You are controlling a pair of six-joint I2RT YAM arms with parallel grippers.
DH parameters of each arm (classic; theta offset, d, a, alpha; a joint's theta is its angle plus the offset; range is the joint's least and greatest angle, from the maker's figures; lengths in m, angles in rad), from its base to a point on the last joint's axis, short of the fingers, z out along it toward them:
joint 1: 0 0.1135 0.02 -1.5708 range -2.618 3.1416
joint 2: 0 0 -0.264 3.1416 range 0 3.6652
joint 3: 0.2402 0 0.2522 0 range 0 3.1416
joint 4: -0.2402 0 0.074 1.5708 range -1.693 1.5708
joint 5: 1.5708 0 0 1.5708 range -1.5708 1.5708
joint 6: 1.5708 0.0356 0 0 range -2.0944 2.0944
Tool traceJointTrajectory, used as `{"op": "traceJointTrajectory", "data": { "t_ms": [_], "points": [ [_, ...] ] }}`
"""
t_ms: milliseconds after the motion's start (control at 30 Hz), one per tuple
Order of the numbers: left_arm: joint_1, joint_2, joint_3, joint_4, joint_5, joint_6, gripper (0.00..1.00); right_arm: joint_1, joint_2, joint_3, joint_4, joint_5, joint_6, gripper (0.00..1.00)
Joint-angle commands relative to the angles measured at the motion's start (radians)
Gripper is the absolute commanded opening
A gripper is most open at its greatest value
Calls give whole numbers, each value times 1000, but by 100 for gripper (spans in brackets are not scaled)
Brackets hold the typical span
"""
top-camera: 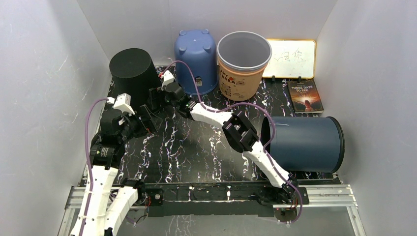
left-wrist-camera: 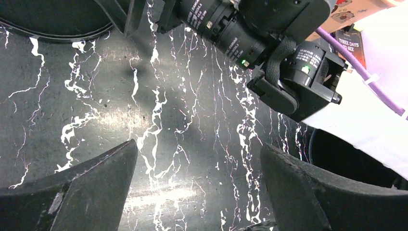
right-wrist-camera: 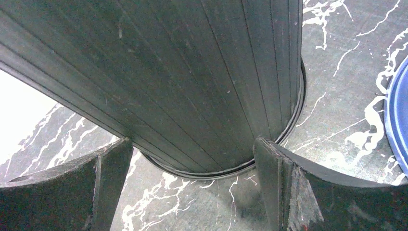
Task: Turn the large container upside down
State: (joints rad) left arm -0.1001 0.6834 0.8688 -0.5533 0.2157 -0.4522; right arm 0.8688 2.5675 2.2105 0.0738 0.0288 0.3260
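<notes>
A black ribbed bin [top-camera: 132,73] stands upside down at the back left, its rim on the marbled table. In the right wrist view its wall [right-wrist-camera: 183,82] fills the upper frame, rim down. My right gripper [top-camera: 155,98] is open right beside the bin's base, and its fingers [right-wrist-camera: 192,159] hold nothing. My left gripper [top-camera: 147,120] is open and empty just in front of the bin. It hovers high over bare table [left-wrist-camera: 199,163], higher than the right gripper. The bin's rim [left-wrist-camera: 53,24] shows at the top left of the left wrist view.
A blue bin [top-camera: 196,59] stands upside down at the back. A tan bin [top-camera: 243,64] stands upright beside it. A dark blue bin [top-camera: 305,143] lies on its side at the right. A whiteboard [top-camera: 293,59] and a book [top-camera: 305,97] lie at the back right. White walls enclose the table.
</notes>
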Motion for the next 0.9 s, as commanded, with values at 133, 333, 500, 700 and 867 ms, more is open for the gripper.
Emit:
{"op": "traceJointTrajectory", "data": {
  "t_ms": [133,333,500,700,867],
  "points": [
    [4,-11,7,33,14,-12,98,4,-357,-397,176,157,-44,98],
    [4,-14,-10,69,78,-36,98,4,-635,-645,48,413,-38,98],
    [3,-13,-127,226,224,-119,97,-4,-879,-763,-115,628,-5,98],
    [-7,-3,-276,519,351,-224,92,-21,-1143,-858,-257,835,12,98],
    [-214,109,-222,594,236,-223,91,-36,-1282,-869,-375,915,15,98]
  ]
}}
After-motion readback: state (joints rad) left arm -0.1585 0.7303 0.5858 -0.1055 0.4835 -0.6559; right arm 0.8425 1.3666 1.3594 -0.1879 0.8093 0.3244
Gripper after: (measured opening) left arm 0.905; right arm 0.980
